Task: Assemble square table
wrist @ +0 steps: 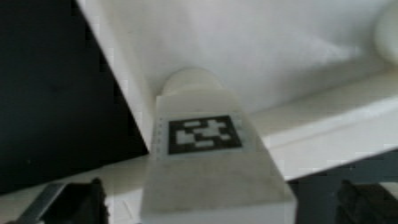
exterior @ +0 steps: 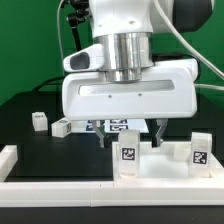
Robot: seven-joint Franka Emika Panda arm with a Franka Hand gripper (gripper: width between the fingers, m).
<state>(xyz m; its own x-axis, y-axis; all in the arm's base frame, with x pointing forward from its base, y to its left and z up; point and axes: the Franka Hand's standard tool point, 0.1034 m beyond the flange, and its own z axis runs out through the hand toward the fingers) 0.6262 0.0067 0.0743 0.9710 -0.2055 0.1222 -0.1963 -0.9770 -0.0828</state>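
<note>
One leg (wrist: pixel 205 150) is straddled by the widely spread claw (wrist: pixel 214 205); if closing is off-centre, it could be pushed askew and gripped crooked.

Arm (exterior: pixel 125 40) upright, pincer (exterior: pixel 132 135) low and downward, fingers (wrist: pixel 68 203) wide apart.

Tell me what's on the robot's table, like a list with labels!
gripper: open, over a leg
leg: upright, tag showing
second leg: upright, at the exterior view's right
small pieces: two, at the exterior view's left
table top: white, under the leg
</note>
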